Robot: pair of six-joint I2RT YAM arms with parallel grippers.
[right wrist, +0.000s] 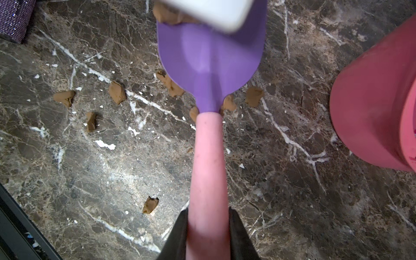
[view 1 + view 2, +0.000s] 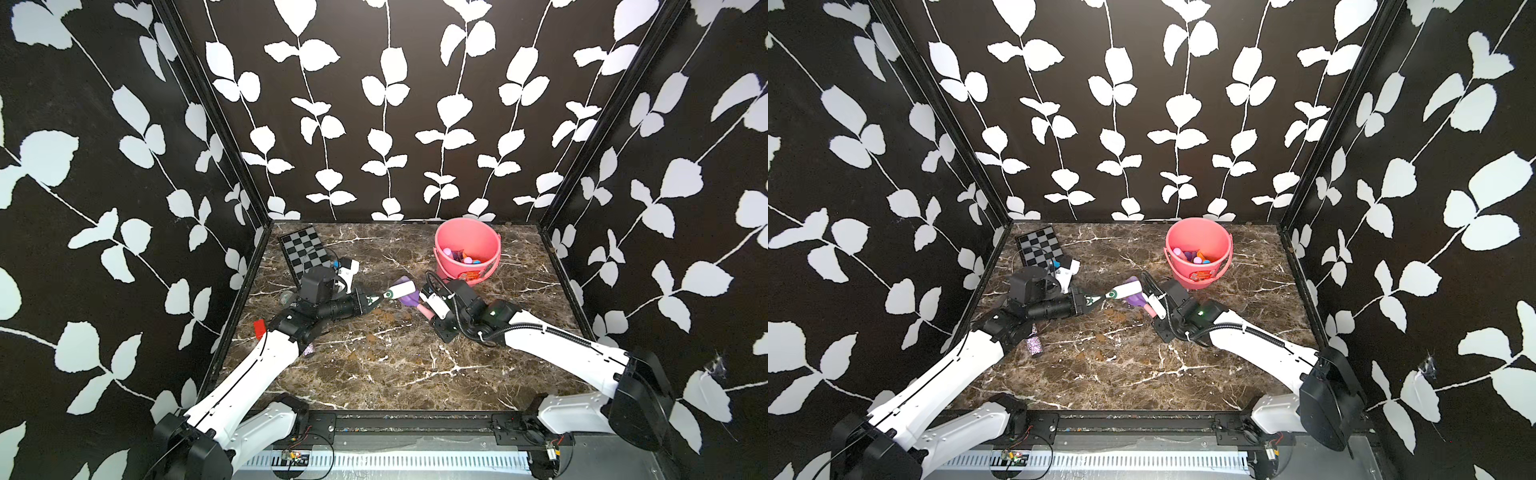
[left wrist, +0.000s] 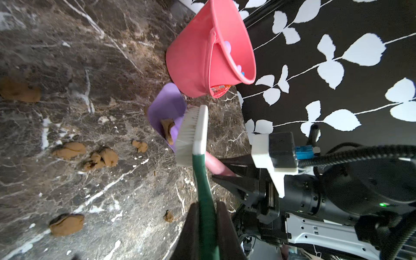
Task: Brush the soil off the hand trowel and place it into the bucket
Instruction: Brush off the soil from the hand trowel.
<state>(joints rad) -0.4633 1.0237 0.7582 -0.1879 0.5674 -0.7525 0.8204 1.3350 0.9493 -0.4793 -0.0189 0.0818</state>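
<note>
My right gripper (image 1: 208,216) is shut on the pink handle of the hand trowel (image 1: 209,63), holding its purple blade just above the marble table, beside the bucket (image 1: 371,101). A brown lump of soil (image 3: 167,130) clings to the blade. My left gripper (image 3: 207,209) is shut on the green handle of a brush, whose white bristled head (image 3: 191,135) lies against the blade next to that lump. In both top views the trowel (image 2: 409,301) (image 2: 1136,300) and brush head (image 2: 402,288) meet mid-table between the grippers (image 2: 371,301) (image 2: 430,312), in front of the pink bucket (image 2: 453,270) (image 2: 1183,270).
Loose soil clumps (image 3: 101,157) (image 1: 117,92) lie scattered on the table under and around the trowel. A checkerboard (image 2: 305,249) sits at the back left. A glittery purple bottle (image 2: 1035,343) stands by the left arm. Coloured items fill the bucket's bottom.
</note>
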